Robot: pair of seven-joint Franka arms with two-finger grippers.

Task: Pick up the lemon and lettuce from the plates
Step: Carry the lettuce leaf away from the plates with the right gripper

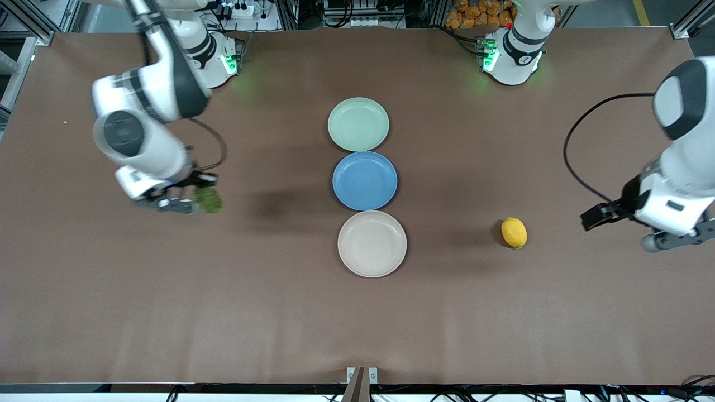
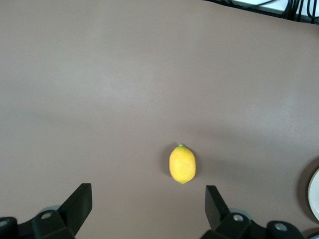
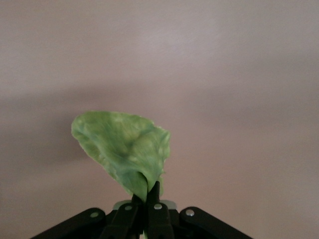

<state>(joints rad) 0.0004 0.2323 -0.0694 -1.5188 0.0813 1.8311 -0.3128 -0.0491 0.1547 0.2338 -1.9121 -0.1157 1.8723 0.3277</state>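
Note:
The lemon (image 1: 514, 232) lies on the bare table between the beige plate (image 1: 372, 243) and the left arm's end. The left wrist view shows it (image 2: 182, 164) a little ahead of the open, empty left gripper (image 2: 148, 209). In the front view the left gripper (image 1: 670, 241) hangs over the table, on the left arm's side of the lemon. My right gripper (image 1: 195, 205) is shut on the lettuce (image 1: 207, 199) and holds it over bare table toward the right arm's end. The right wrist view shows the leaf (image 3: 124, 149) pinched in the gripper (image 3: 148, 191). The mint plate (image 1: 358, 124) and the beige plate hold nothing.
A blue plate (image 1: 365, 180) sits between the mint and beige plates, the three in a row down the table's middle. The beige plate's rim (image 2: 315, 194) shows at the edge of the left wrist view. A black cable (image 1: 575, 162) loops from the left arm.

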